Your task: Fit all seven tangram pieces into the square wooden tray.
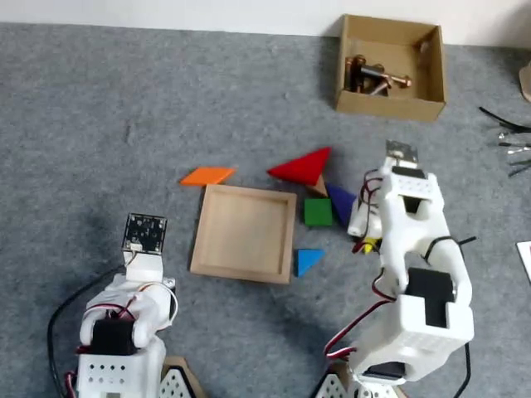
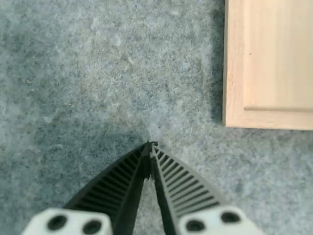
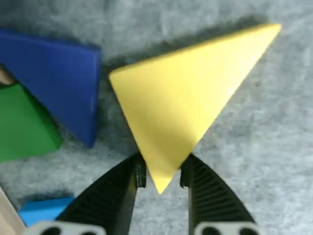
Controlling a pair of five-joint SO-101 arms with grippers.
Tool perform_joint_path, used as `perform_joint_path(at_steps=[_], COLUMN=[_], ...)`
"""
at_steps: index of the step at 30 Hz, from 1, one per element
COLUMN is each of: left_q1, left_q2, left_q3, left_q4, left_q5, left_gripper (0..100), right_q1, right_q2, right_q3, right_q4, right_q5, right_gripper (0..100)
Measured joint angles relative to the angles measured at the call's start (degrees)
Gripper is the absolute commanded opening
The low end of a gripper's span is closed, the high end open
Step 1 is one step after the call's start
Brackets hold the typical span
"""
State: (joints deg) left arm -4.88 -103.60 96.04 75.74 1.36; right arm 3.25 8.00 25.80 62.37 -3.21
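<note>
Right gripper (image 3: 160, 176) is pinching only a corner of the yellow triangle (image 3: 186, 107) near the tray (image 1: 243, 232), which is risking it pivoting loose. Left gripper (image 2: 150, 147) is sitting clenched and empty.

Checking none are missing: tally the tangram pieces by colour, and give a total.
orange piece: 1
red piece: 1
tan piece: 1
dark blue piece: 1
green piece: 1
light blue piece: 1
yellow piece: 1
Total: 7, all outside the tray.
</note>
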Motion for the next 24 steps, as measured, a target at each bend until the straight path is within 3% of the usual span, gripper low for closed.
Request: perform_joint_path(at_steps=[5,18,24], left_q1=[0.0,0.0,0.0], left_q2=[0.0,0.0,0.0], left_q3=[0.0,0.0,0.0], left_q4=[0.0,0.0,0.0], left_q5=[0.0,0.0,0.0], left_gripper=[1,1,1], right_q1=[1.3,1.7,1.8], right_q2=[0.0,-0.1,-9.6], right_q3=[0.0,0.0,0.0], right_q4=[3.6,5.4,9.9], right_q5=[6.7,9.6,12.4], right_gripper=[0.5,0.3,0.3])
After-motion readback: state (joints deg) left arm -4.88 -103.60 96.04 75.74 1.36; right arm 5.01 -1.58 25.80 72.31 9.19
